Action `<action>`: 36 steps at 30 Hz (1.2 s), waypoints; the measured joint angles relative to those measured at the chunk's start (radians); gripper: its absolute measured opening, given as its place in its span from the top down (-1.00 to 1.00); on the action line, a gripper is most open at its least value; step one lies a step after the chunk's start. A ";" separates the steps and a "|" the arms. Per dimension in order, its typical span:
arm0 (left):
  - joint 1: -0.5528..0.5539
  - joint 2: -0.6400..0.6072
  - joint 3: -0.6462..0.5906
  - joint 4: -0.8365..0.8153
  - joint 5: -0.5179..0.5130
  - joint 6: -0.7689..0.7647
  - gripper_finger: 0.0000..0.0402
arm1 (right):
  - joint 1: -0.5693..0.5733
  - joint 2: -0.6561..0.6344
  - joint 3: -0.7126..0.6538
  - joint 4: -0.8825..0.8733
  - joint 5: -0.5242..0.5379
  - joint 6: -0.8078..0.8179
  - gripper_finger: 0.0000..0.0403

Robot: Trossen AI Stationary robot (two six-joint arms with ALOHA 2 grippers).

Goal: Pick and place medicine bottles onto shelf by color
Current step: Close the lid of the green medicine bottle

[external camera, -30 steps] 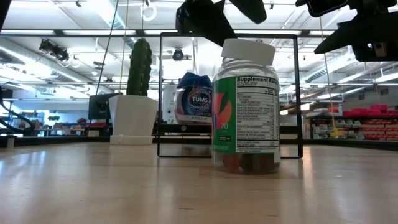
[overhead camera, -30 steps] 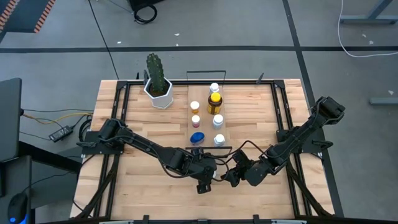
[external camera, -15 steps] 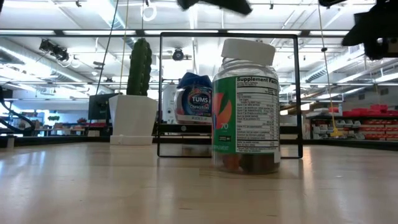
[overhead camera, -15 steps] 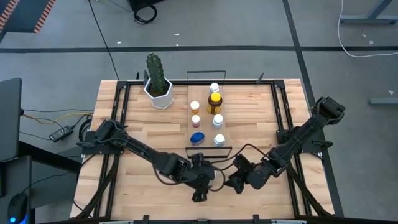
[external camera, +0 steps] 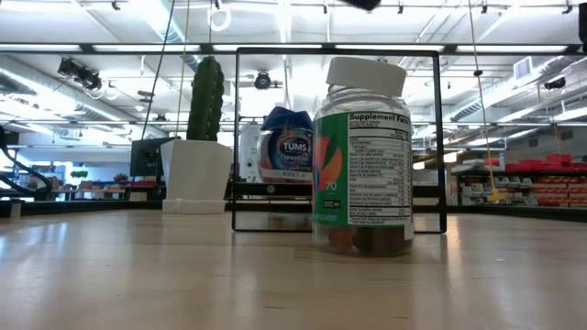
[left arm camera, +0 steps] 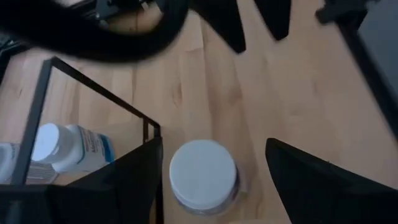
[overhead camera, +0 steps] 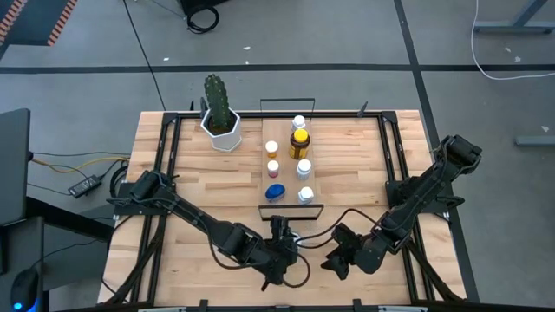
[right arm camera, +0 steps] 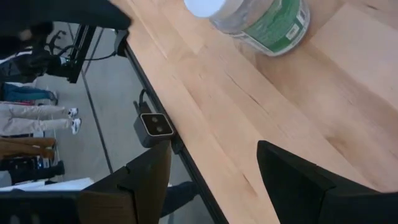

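Loose bottle [left arm camera: 203, 175] stands upright on the desk [overhead camera: 199, 182] just outside the shelf's [overhead camera: 334, 152] near wire rail [left arm camera: 99, 96], white cap up, long axis vertical. Left gripper [left arm camera: 211, 174] hangs right above it — fingers [left arm camera: 121, 180] spread, one each side of the cap, holding nothing. Right gripper [right arm camera: 211, 180] is spread and empty too, beside the bottle [right arm camera: 261, 18] but further off, looking toward the desk edge. Left is nearer — probably a straight drop, then close.
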 joint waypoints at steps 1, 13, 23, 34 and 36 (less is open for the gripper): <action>0.005 0.007 0.000 -0.002 0.003 0.009 -0.47 | 0.002 0.000 0.000 -0.003 0.000 0.006 -0.22; 0.036 0.047 0.000 -0.011 0.078 0.091 -0.78 | 0.004 0.000 0.000 -0.003 0.003 0.029 -0.22; 0.061 0.070 -0.001 -0.029 0.081 0.052 -0.73 | 0.004 0.000 0.000 -0.002 0.004 0.037 -0.22; 0.063 0.070 -0.001 -0.029 0.082 0.028 -0.51 | 0.004 0.000 0.000 -0.002 0.004 0.037 -0.22; 0.063 0.070 -0.001 -0.029 0.082 0.027 -0.45 | 0.004 0.000 0.000 -0.002 0.004 0.037 -0.22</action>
